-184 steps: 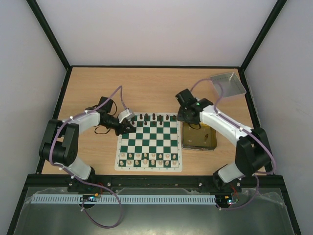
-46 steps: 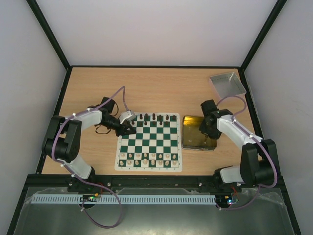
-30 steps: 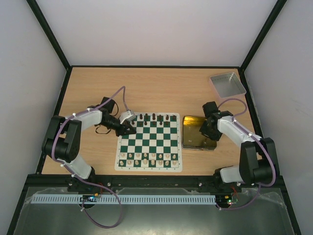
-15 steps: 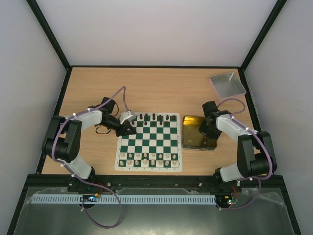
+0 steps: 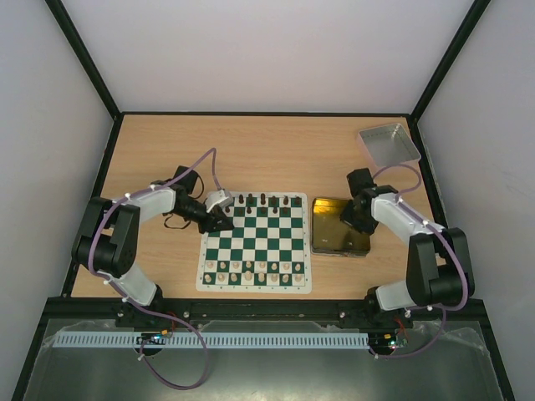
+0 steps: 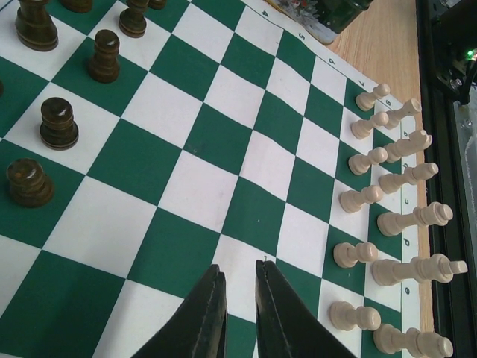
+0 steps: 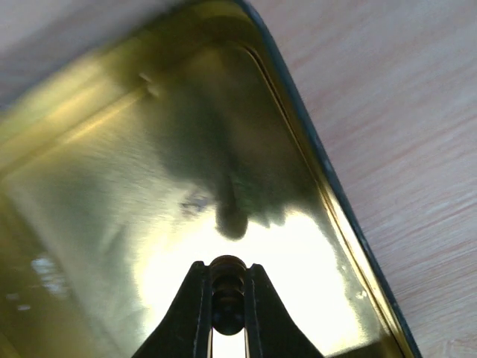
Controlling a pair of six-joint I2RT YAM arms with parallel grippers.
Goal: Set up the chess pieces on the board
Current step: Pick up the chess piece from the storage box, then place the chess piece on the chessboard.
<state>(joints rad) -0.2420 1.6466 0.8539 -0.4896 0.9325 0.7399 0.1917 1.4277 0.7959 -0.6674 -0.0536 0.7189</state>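
Dark chess piece [image 7: 227, 294] pinched by right fingers [image 7: 195, 313], arm bent over tin [image 7: 89, 209].

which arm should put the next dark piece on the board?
Right. Its end effector is shut on a dark piece over the gold tin beside the board, so it likely only has to carry it across. The left end effector hangs over the board, nearly shut, holding nothing.

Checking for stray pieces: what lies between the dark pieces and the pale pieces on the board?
Nothing: in the left wrist view the board shows only bare squares between the dark pieces and pale pieces.
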